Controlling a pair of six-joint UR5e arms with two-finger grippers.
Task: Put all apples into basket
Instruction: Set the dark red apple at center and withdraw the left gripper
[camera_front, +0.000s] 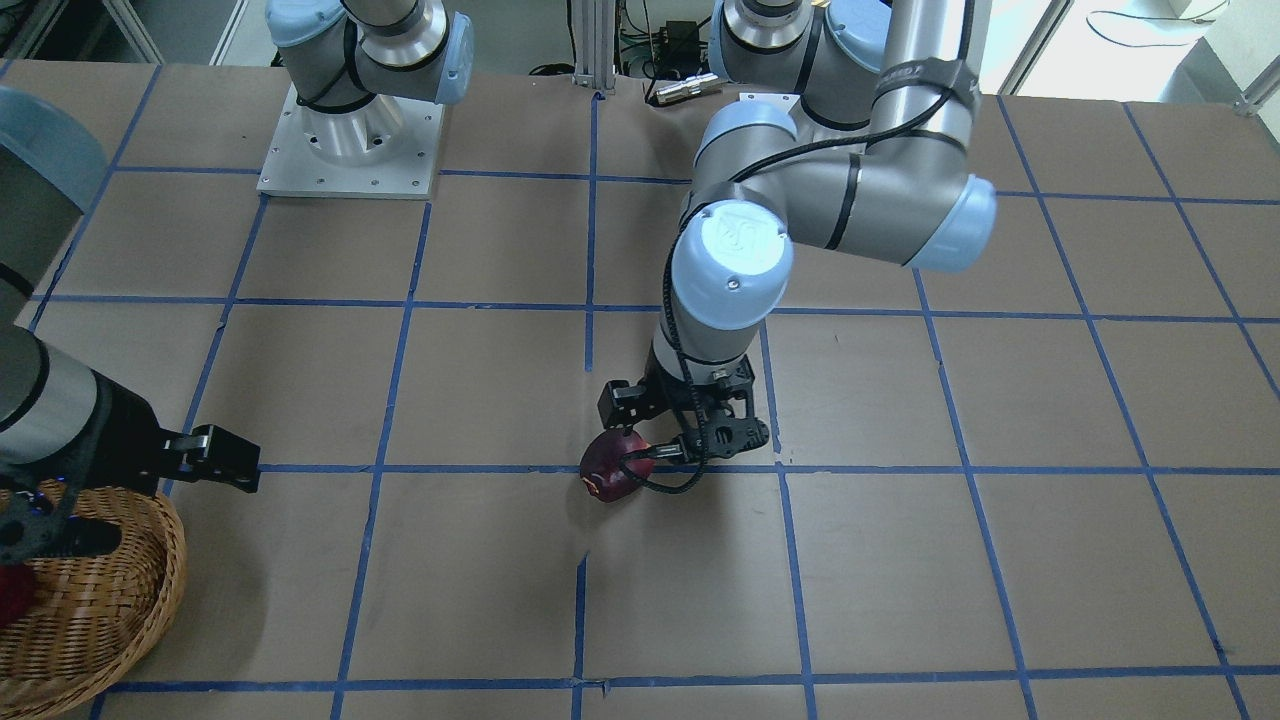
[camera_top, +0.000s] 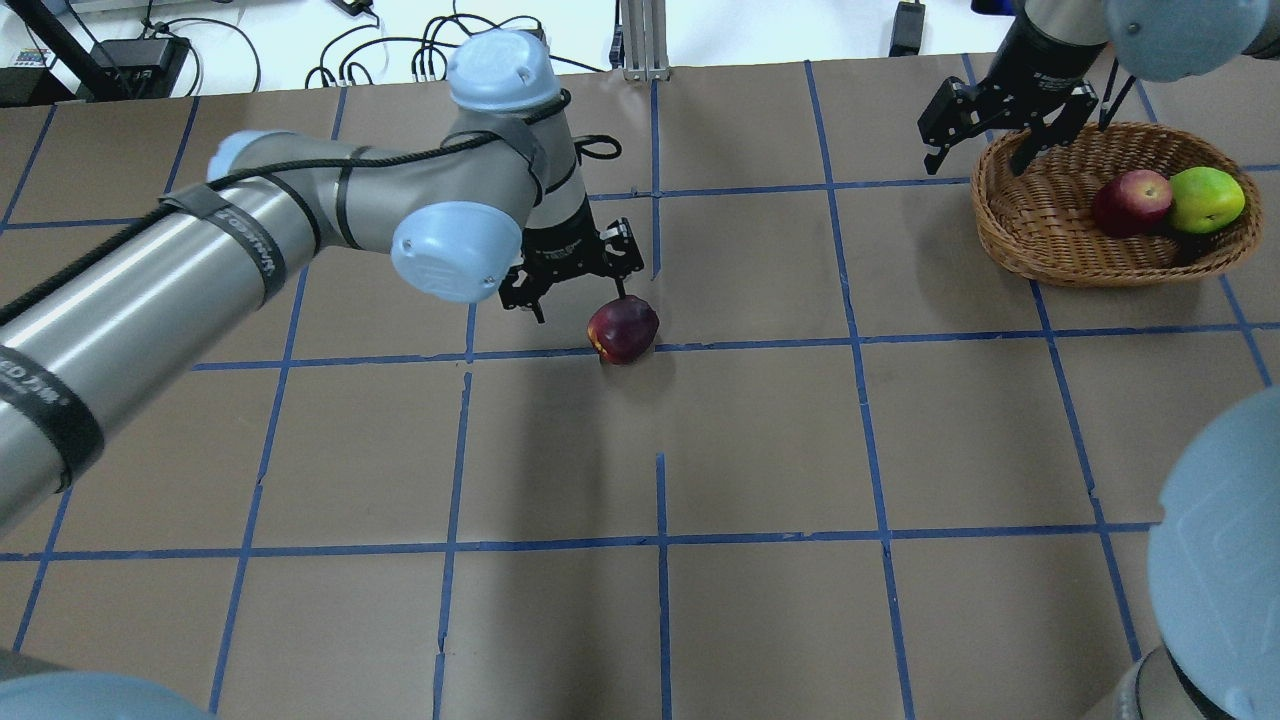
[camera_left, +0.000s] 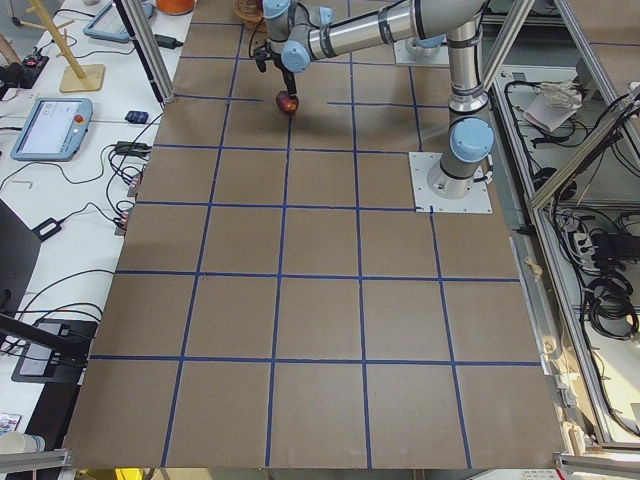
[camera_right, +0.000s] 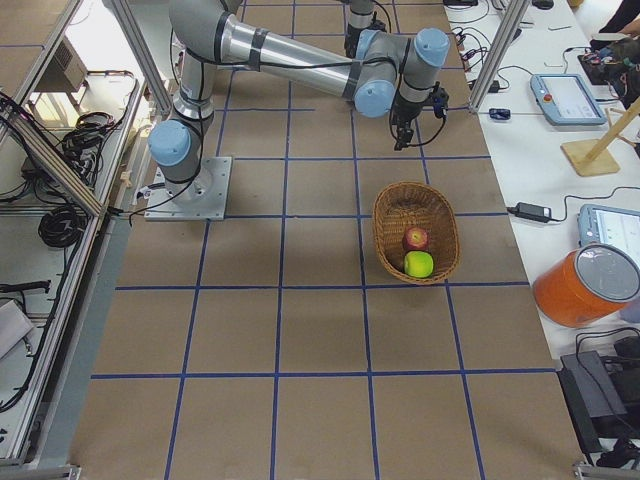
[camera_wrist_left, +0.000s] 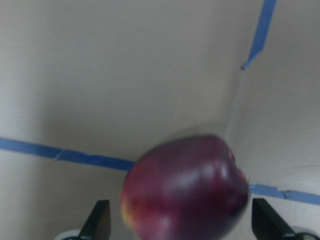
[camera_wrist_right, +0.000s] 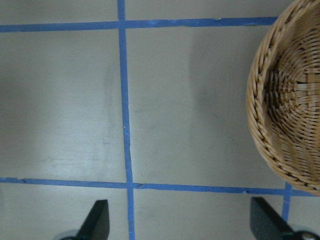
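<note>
The dark maroon apple (camera_top: 622, 330) lies on the table on a blue tape line, and also shows in the front view (camera_front: 612, 468). My left gripper (camera_top: 580, 300) is open right at it. In the left wrist view the blurred apple (camera_wrist_left: 185, 192) sits between the two wide-apart fingers (camera_wrist_left: 97, 222). The wicker basket (camera_top: 1010, 235) stands at the far right and holds the red apple (camera_top: 1130, 202) and the green apple (camera_top: 1206, 198). My right gripper (camera_top: 977, 165) is open and empty above the basket's left end. The basket rim (camera_wrist_right: 260, 125) shows in the right wrist view.
The table is brown board with a blue tape grid. Both arm bases stand at the robot's edge (camera_front: 350, 130). The left arm's elbow (camera_top: 455, 250) hangs over the table left of the maroon apple. Tablets, cables and an orange container (camera_right: 585, 285) sit off the table.
</note>
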